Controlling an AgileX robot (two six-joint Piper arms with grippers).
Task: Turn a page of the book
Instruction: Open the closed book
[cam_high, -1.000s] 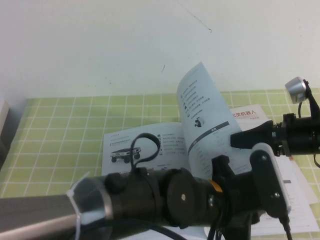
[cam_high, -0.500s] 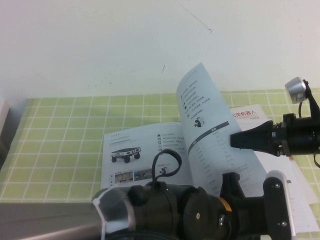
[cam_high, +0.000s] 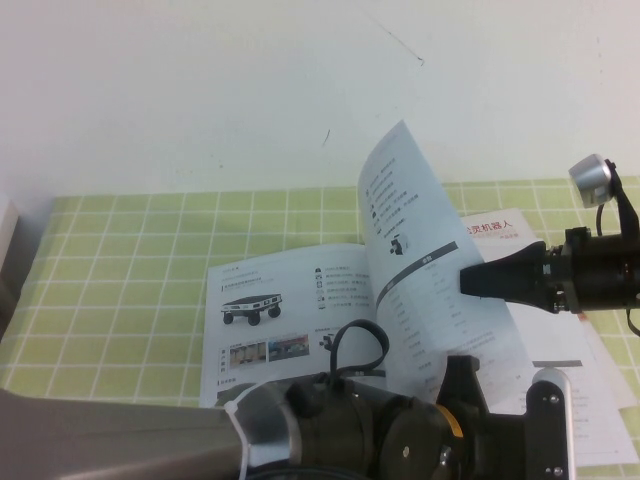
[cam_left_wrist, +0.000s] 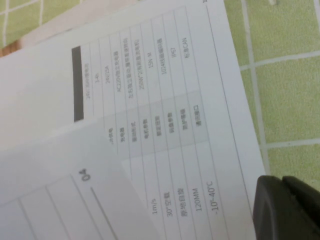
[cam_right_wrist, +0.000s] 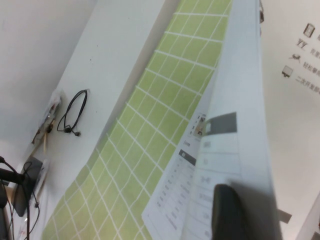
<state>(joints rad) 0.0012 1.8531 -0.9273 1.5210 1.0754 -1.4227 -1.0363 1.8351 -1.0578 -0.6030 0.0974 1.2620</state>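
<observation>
Page half-turned, standing above the spine of the open book

The green gridded mat (cam_high: 130, 250) carries the book (cam_high: 290, 310), open flat, with a left page where the leaf can land. The page (cam_high: 420, 270) stands curled upright, a touch straighter than a second ago, so the turn is about halfway (my reading). The left arm has slid down and right, uncovering the cart photo; the left gripper (cam_left_wrist: 287, 210) sits by the book's near right corner, fingers' state I cannot tell. The right gripper (cam_high: 480, 280) meets the page's right face, jaws wide, pushing rather than pinching.
</observation>
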